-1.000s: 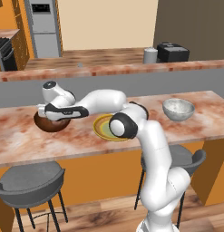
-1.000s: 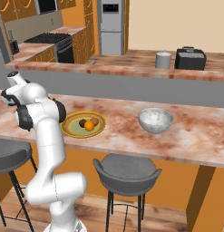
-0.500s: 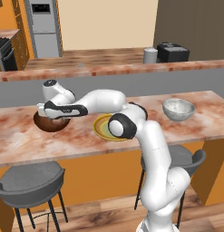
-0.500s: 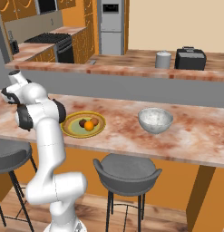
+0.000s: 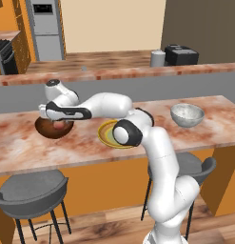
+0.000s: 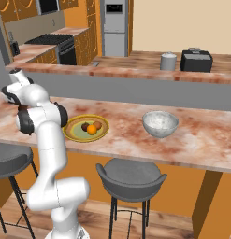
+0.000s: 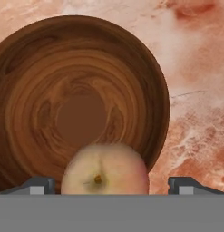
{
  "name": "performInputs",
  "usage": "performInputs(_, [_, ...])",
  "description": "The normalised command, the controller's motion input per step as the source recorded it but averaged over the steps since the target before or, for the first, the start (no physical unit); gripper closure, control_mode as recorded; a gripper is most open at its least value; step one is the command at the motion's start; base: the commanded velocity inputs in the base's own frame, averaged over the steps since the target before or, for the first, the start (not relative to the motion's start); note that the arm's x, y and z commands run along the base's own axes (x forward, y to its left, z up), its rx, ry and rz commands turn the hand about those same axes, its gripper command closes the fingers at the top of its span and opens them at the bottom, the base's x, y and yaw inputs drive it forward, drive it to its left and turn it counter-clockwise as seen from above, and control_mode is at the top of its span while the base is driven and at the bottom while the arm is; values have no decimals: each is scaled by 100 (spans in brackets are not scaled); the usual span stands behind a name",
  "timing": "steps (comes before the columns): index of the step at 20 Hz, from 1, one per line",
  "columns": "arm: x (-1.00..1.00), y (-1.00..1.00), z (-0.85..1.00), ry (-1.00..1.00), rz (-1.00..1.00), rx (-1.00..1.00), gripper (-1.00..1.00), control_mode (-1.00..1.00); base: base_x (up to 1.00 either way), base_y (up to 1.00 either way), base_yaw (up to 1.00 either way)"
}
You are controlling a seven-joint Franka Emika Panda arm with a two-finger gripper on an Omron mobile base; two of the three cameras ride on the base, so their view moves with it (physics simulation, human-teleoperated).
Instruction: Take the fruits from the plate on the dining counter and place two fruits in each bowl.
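Marbled pink counter [image 5: 24, 147] carries a wooden bowl [image 7: 77, 97]; spread gripper [image 7: 111, 185] above a pinkish fruit [image 7: 104, 170] (stem up).

The brown bowl [image 7: 81, 104] is rendered as turned wood, with concentric grain rings and a smooth, faintly satin inside. The pinkish-red fruit [image 7: 105, 170], seen at 6 o'clock in the hand view, is given a smooth, matt, pale peach skin with a small brown stem pit. The dining counter [image 7: 195, 81] is shown as polished pinkish-brown marbled stone with pale veins. The grey bowl [image 6: 160, 124] is finished as speckled stone, matt outside. The plate [image 6: 70, 133] is given a glazed look, yellow rim and pale green centre. The stool seat [image 6: 131, 173] is shown as smooth, matt grey moulded plastic on thin dark metal legs.
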Motion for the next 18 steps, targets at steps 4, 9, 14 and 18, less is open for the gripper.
performInputs(4, [5, 0, 0, 1, 0, 0, -100, -100, 0, 0, 0])
performInputs(9, [9, 0, 4, 0, 0, 0, -100, -100, 0, 0, 0])
performInputs(14, [4, -3, 12, 0, 0, 0, -100, -100, 0, 0, 0])
performInputs(18, [-24, -25, 24, 0, 0, 0, -100, -100, 0, 0, 0])
